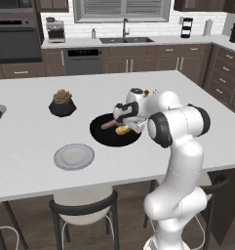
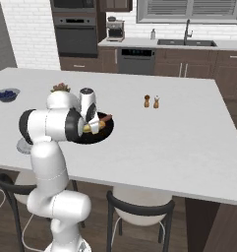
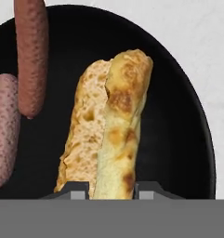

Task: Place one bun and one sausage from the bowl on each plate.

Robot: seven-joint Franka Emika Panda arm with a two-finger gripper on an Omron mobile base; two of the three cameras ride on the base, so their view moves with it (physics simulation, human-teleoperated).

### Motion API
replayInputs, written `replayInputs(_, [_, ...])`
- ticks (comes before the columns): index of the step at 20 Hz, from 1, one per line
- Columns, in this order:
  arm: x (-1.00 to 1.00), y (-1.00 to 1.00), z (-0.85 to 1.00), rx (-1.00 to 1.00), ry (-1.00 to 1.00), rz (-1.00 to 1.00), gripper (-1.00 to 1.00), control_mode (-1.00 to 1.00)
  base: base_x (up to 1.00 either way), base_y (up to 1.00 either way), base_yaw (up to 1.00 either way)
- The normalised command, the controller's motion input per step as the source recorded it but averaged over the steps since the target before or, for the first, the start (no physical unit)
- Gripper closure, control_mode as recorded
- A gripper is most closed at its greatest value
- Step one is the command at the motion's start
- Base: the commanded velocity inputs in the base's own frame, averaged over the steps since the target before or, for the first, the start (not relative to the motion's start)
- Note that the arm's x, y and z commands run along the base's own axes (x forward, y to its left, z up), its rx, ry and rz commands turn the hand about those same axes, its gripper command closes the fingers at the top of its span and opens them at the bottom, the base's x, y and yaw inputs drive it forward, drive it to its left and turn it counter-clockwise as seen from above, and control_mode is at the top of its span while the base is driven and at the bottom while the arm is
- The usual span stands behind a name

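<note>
In the hand view, two golden buns lie side by side in the glossy black bowl (image 3: 178,116). My gripper (image 3: 112,191) is shut on the end of the right-hand bun (image 3: 120,121), a dark fingertip on each side of it. The other bun (image 3: 83,135) presses against its left side. Two reddish-brown sausages (image 3: 32,56) (image 3: 4,130) rest further left in the bowl. From the left base view, the gripper (image 1: 126,128) is down in the bowl (image 1: 102,134), with a pale grey plate (image 1: 73,156) in front of it and to the left.
A black faceted plant pot (image 1: 62,103) stands behind the plate. A small bowl of blue berries (image 2: 6,94) sits at the far left of the counter. Salt and pepper shakers (image 2: 151,102) stand beyond the bowl. Chairs (image 1: 82,205) are tucked under the front edge.
</note>
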Motion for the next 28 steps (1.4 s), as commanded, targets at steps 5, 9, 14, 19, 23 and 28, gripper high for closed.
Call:
replayInputs(5, [-0.59, 1.0, 0.51, -0.02, -0.04, 0.04, 1.0, -1.0, 0.0, 0.0, 0.0])
replayInputs(9, [-0.82, 1.0, 0.49, -0.08, -0.01, 0.1, 1.0, -1.0, 0.0, 0.0, 0.0])
replayInputs(14, [-0.63, 1.0, 0.23, -0.12, 0.0, 0.1, 1.0, -1.0, 0.0, 0.0, 0.0])
replayInputs(19, [-0.55, 1.0, 0.0, -0.16, 0.01, 0.1, 1.0, -1.0, 0.0, 0.0, 0.0])
replayInputs(23, [0.0, 0.97, -0.27, -0.07, 0.17, 0.06, 1.0, -1.0, 0.0, 0.0, 0.0])
replayInputs(28, [0.29, 0.14, -0.36, -0.03, 0.11, 0.04, 1.0, -1.0, 0.0, 0.0, 0.0])
